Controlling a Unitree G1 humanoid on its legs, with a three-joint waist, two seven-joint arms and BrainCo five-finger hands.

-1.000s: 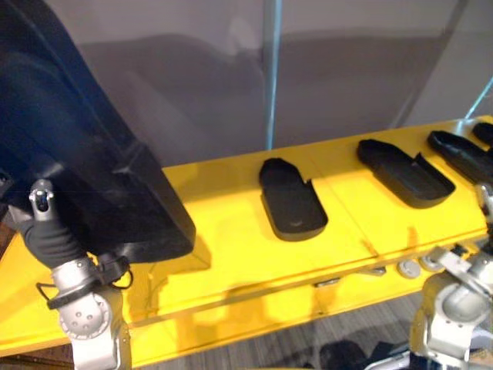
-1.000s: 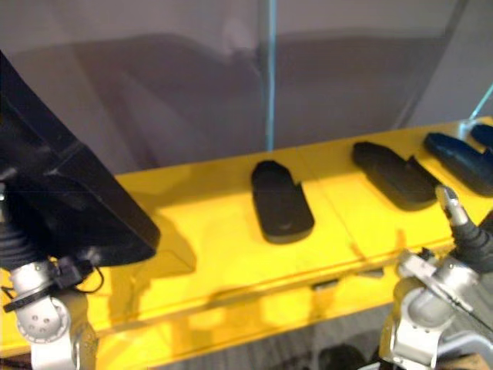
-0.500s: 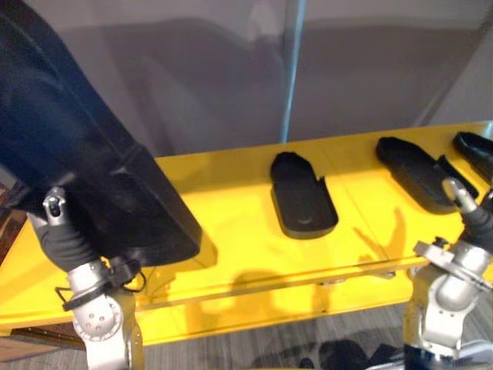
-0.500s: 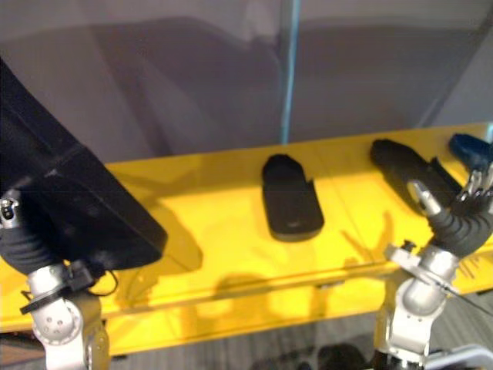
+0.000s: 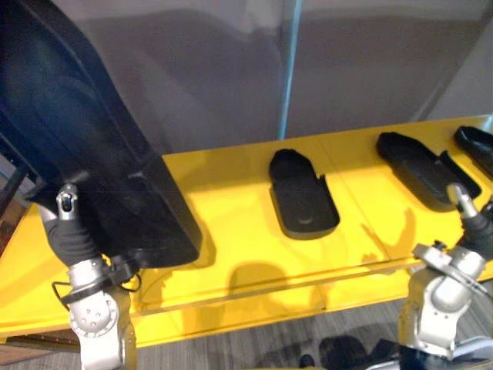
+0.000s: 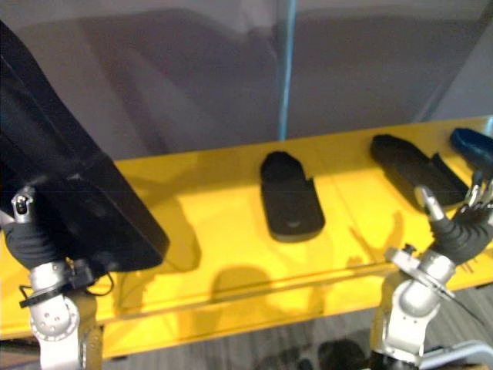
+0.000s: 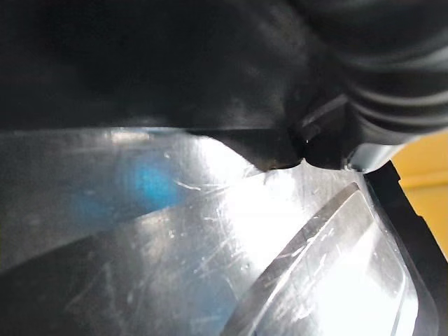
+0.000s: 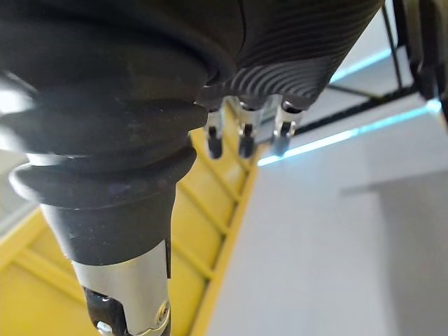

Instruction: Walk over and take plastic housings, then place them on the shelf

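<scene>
A large glossy black plastic housing [image 5: 92,154] leans steeply over the left end of the yellow shelf [image 5: 231,247], its lower corner in the air above the shelf top. My left hand [image 5: 71,235] is against its near underside, fingers closed on it; in the left wrist view the housing [image 7: 210,231] is right up against the camera. A smaller black housing [image 5: 303,194] lies flat mid-shelf, another [image 5: 420,168] to its right, a third [image 5: 477,142] at the far right edge. My right hand [image 6: 462,227] is raised at the shelf's front right, fingers loosely straight, holding nothing.
A grey wall panel with a pale blue vertical post [image 5: 289,69] stands behind the shelf. The bare yellow strip between the leaning housing and the middle housing is free. Grey carpet [image 5: 308,343] shows below the shelf's front edge.
The whole picture has shifted, so the camera moved. My right hand has moved a little lower beside the shelf's front edge. The large housing is still held in my left hand above the left end.
</scene>
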